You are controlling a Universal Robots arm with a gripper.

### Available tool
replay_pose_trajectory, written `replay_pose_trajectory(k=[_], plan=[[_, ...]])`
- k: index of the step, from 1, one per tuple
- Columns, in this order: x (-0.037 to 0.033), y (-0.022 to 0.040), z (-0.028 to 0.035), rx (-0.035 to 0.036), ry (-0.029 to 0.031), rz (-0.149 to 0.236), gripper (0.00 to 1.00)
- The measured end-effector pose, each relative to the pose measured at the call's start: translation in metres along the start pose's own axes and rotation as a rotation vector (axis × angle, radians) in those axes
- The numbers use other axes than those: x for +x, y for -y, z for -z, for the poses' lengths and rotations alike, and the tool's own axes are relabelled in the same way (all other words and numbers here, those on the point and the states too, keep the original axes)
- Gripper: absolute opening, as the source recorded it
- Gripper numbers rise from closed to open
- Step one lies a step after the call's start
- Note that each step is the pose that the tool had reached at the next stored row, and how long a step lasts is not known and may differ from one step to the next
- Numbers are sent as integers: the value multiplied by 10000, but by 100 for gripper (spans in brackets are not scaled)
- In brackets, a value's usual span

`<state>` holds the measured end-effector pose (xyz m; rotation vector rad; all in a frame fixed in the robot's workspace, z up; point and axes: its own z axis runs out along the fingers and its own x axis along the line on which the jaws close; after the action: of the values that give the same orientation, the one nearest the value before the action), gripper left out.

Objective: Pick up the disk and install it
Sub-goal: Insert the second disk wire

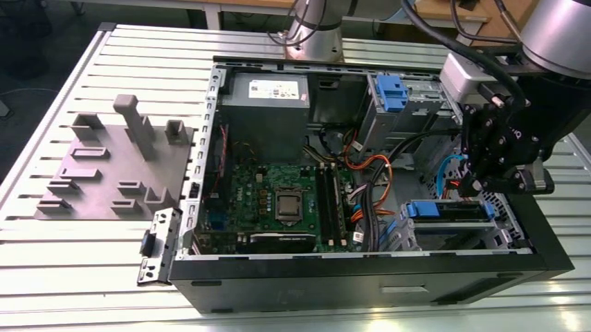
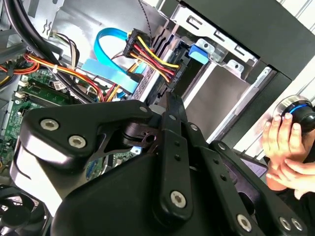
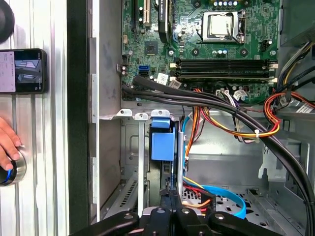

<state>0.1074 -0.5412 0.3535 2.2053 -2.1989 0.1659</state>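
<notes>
Blue-framed disk (image 3: 162, 145) sits in its bay beside the claw (image 3: 172, 199).

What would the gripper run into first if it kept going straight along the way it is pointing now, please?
Most likely the disk standing in its bay: in the first wrist view the gripper points at its blue-framed edge, among the cables. How near it is cannot be told.

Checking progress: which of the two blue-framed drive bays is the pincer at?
The pincer is at the lower blue-framed bay near the case's front edge, not the upper blue-framed bay beside the power supply.
</notes>
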Motion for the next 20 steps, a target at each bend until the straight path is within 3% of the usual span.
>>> replay_pose_trajectory(k=[12,14,16,20], plan=[[0,-20,2,1,-1,-1,11],[-1,-73,5,17,-2,-2,11],[1,-85,5,19,0,-3,11],[3,-82,53,20,0,-2,11]])
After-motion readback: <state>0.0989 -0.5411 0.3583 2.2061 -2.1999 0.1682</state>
